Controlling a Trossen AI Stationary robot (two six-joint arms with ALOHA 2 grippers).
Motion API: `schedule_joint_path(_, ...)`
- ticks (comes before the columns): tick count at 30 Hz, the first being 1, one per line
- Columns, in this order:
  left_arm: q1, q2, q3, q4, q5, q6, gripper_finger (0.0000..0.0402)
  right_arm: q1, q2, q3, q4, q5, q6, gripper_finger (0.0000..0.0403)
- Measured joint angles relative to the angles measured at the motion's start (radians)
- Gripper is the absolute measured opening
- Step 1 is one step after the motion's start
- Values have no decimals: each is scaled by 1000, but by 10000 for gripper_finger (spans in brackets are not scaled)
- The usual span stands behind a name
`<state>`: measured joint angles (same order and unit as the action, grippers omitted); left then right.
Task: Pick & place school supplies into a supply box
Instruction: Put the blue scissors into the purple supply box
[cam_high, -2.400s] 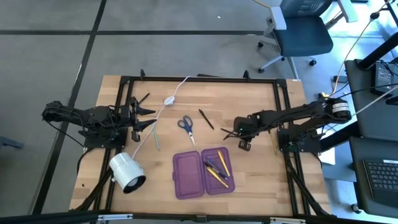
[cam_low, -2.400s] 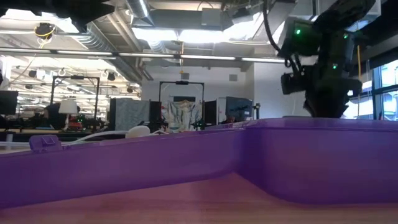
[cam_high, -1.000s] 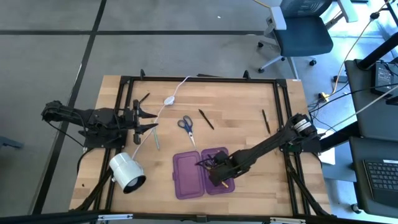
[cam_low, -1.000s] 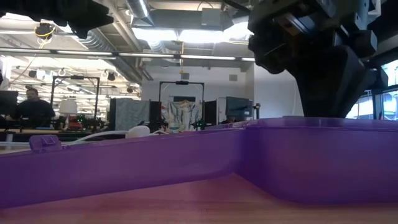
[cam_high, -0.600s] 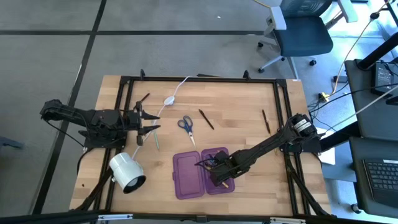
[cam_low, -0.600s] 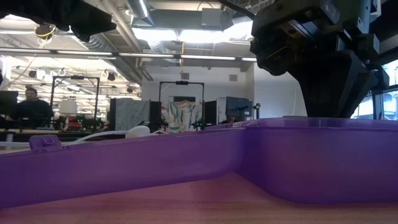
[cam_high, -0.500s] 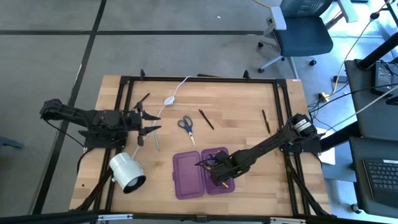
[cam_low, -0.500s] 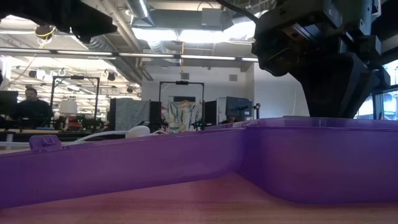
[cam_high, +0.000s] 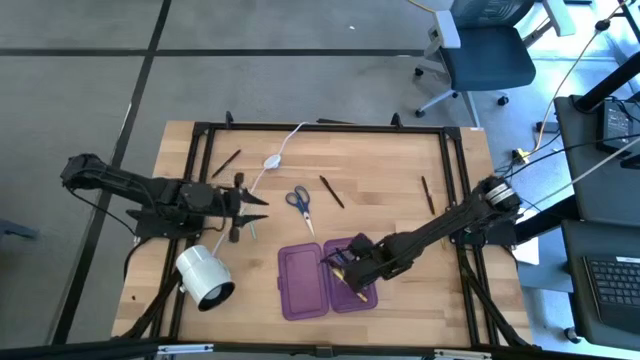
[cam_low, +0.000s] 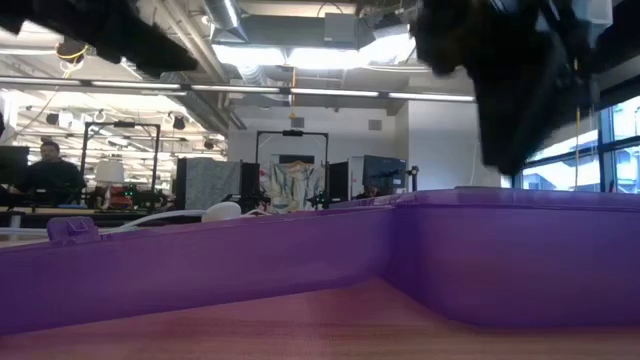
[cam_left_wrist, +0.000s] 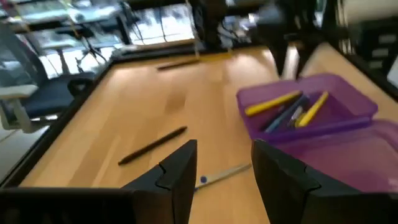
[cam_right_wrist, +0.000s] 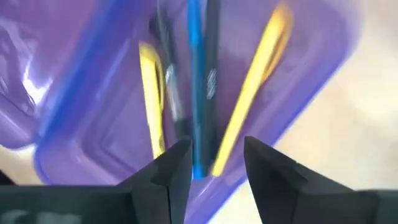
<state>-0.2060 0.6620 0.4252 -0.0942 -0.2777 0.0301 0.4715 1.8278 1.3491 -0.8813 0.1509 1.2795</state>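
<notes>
The purple supply box (cam_high: 304, 282) lies open near the table's near edge. Its right half holds yellow pencils (cam_right_wrist: 255, 81), a blue pen (cam_right_wrist: 196, 74) and dark pens. My right gripper (cam_high: 342, 262) hovers open just above these, holding nothing. Blue-handled scissors (cam_high: 299, 203) lie flat on the table farther back. A dark pen (cam_high: 331, 191) lies to their right. My left gripper (cam_high: 252, 207) is open and empty, left of the scissors (cam_left_wrist: 217, 176), pointing toward them. A second dark pen (cam_high: 427, 195) lies near the right edge, a third (cam_high: 226, 160) at far left.
A white cylindrical lamp (cam_high: 205, 277) lies near the left front. Its white cable with the oval switch (cam_high: 271, 161) runs to the far edge, close past my left gripper. The box wall (cam_low: 300, 260) fills the lower part of the low view. Bare wood lies between the scissors and the right-hand pen.
My left gripper has moved toward the table's right, closer to the scissors, staying open. My right gripper has risen a little over the box's right half and shifted toward the near edge, opening wider. The supplies in the box have kept still.
</notes>
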Motion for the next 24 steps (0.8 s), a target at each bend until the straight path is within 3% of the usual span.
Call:
schedule_joint_path(5,78,177,183,-202,48,25,145,0,-95,0,-86,170,-46,144)
schedule_joint_path(11,210,386,362,-332,252,169,143,-4,-180,-81,-100,196,-105,143)
schedule_joint_path(24,373,806,646,-521,326,564,143,-17,-528,-607,399,222,-114,143)
